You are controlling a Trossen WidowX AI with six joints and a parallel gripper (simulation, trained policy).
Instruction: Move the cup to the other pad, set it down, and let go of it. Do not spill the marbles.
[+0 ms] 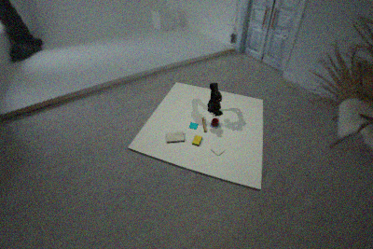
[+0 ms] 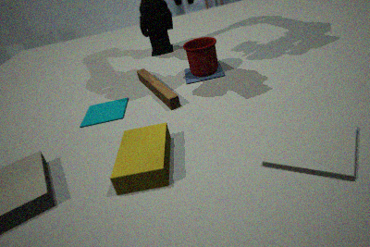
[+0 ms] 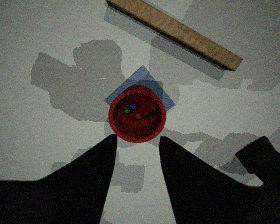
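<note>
The red cup [image 1: 214, 122] [image 2: 202, 58] [image 3: 137, 111] stands upright on the blue pad [image 2: 191, 79] [image 3: 142, 74]. In the wrist view, a green marble [image 3: 127, 111], a blue marble [image 3: 132, 106] and a red marble [image 3: 138, 116] lie inside it. The teal pad [image 1: 193, 126] [image 2: 105, 113] lies bare, to the left of the cup in the exterior view. My gripper [image 2: 184, 3] [image 3: 138, 141] is part-way open and empty. Its fingertips point down above and behind the cup in the exterior view, and line up with the cup's near rim in the wrist view.
A wooden bar [image 1: 204, 125] [image 2: 157, 89] [image 3: 180, 32] lies between the cup and the teal pad. A yellow block [image 1: 197, 140] [image 2: 143, 152], a pale grey block [image 1: 175, 137] [image 2: 23, 182] and a pale flat tile with dark edges [image 2: 310, 171] lie farther forward.
</note>
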